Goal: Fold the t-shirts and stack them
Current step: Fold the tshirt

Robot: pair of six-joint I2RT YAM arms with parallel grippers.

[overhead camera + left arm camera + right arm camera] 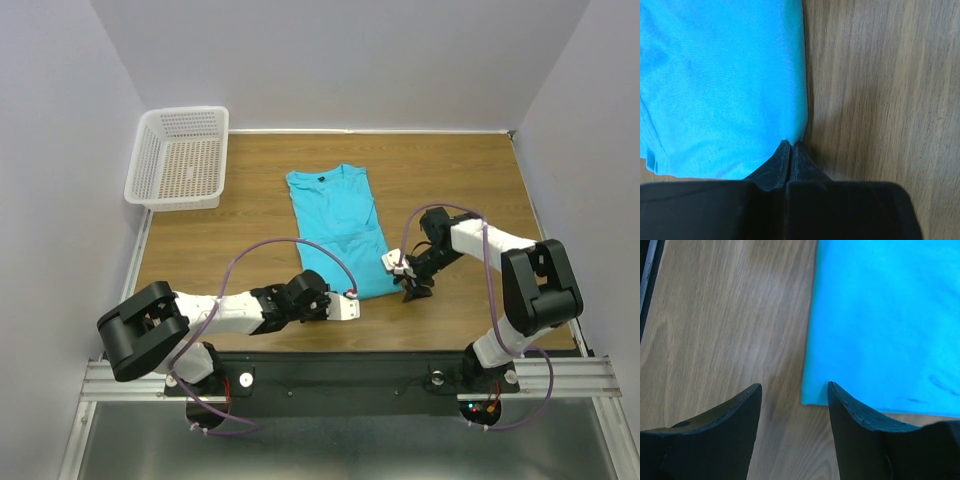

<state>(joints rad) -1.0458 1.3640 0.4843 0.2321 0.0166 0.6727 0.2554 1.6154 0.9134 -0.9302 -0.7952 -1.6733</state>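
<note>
Left wrist view: black left gripper (790,146) low at the near edge of the plain turquoise-blue short-sleeved cotton shirt (720,85).
Left jaws: pressed together, tips touching the shirt's edge; cannot tell if pinching cloth or only meeting beside it.
Right gripper (792,390): black, just off the shirt's near right corner, with that corner in line with the gap.
Right jaws: spread apart, holding nothing.
Shirt: flat on the brown wooden table (470,190), near end between the two grippers, neck at the far end; a long narrow strip, sleeves seemingly already folded in.
White plastic mesh basket (172,203): beyond the shirt's far left corner, well apart from it.
Done so far: the lengthwise folds, judging by the narrow outline.
Left to do: probably the crosswise fold, near edge carried toward the neck, then stacking; only this one shirt in sight.
Stage: judged about midway, with a grasp on the shirt's near edge being set up, one side closed and the other not yet.
</note>
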